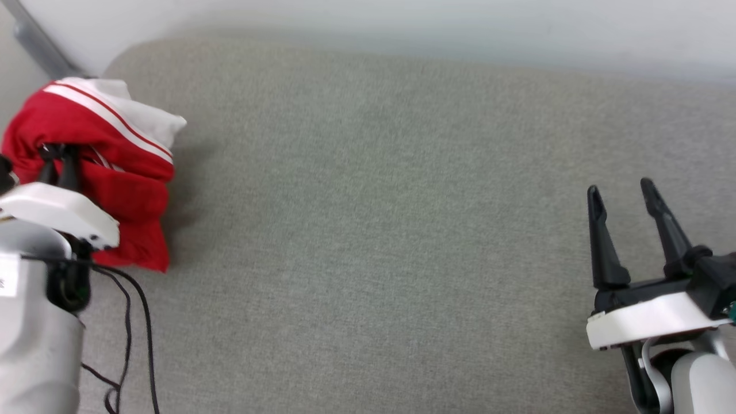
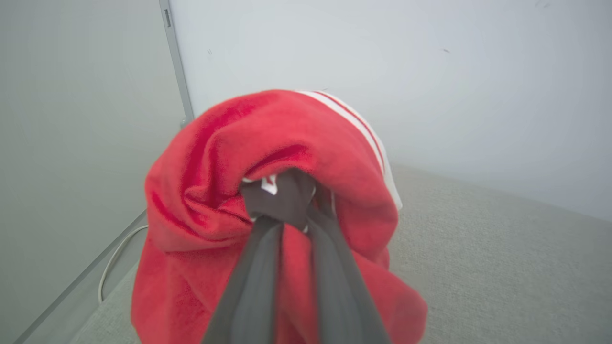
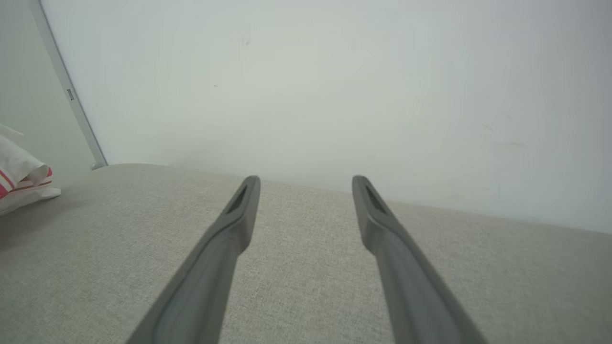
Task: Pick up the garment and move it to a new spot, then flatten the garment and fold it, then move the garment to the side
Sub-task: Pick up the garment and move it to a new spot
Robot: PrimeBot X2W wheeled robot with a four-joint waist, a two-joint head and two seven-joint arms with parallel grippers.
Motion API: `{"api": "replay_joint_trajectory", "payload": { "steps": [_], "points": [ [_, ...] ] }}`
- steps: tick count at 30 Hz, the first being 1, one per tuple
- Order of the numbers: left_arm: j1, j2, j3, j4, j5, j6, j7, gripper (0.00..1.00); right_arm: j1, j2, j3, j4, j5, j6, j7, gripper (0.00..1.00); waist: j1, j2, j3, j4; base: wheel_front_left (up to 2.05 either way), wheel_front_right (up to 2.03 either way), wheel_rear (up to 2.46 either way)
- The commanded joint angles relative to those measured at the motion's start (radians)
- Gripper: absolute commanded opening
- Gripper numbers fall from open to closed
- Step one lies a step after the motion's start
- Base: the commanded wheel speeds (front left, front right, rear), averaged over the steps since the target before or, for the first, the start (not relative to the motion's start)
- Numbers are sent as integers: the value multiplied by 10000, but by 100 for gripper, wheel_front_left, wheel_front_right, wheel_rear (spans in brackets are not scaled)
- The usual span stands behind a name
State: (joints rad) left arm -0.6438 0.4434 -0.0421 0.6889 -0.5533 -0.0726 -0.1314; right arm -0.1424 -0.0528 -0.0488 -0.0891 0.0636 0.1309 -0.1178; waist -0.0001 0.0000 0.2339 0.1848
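At the far left of the head view, the garment [image 1: 129, 190] is bunched into a red heap, with a white sleeve and red-white stripe trim on its upper side. It lies at the left end of the grey fabric surface [image 1: 374, 230], near the pale wall [image 1: 402, 23]. The left pincer [image 1: 57, 152] is buried in the heap. In the left wrist view the left pincer [image 2: 282, 200] is clenched on a dark fold of the garment [image 2: 215, 157], and red cloth drapes over and around both fingers. I cannot tell whether the cloth's lower edge rests on the surface. Black cables [image 1: 144, 322] trail below that arm. Well apart at the lower right, the right pincer [image 1: 621, 190] is released, its fingers spread above bare fabric and grasping nothing.
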Motion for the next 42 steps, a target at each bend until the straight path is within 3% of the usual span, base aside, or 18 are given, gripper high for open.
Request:
{"api": "replay_joint_trajectory", "payload": {
  "steps": [1,12,26,36,37,38,39,42],
  "points": [
    [489,-198,-106,-315,84,114,-280,0,282,31,6,80,161,-5,-59,100,1,0,-681,-323,0,0,0],
    [2345,-1150,-1211,-2513,490,404,97,0,903,29,-9,278,600,-3,-8,100,1,0,-1351,-1457,0,0,0],
    [3160,-2359,-4173,-4848,971,-275,1981,0,730,30,225,324,953,-3,-123,100,1,0,-598,-3407,0,0,0],
    [3740,-2559,-6266,-4763,1017,-527,2903,0,457,29,288,567,1094,-3,-426,100,1,0,-20,-3735,0,0,0],
    [3767,-2540,-6365,-4725,1009,-539,2914,8,433,29,270,615,1097,-3,-448,100,1,0,-51,-3701,0,0,0],
    [3809,-2531,-6479,-4692,1008,-551,2914,35,420,29,277,649,1097,-3,-451,100,1,0,-101,-3657,0,0,0],
    [3841,-2550,-6567,-4693,991,-553,2852,100,417,29,272,680,1095,-3,-461,100,1,0,-148,-3607,0,0,0],
    [3860,-2575,-6678,-4843,1094,-556,2458,100,431,28,252,735,1004,-3,-442,100,1,0,-363,-3431,0,0,0]
  ]
}}
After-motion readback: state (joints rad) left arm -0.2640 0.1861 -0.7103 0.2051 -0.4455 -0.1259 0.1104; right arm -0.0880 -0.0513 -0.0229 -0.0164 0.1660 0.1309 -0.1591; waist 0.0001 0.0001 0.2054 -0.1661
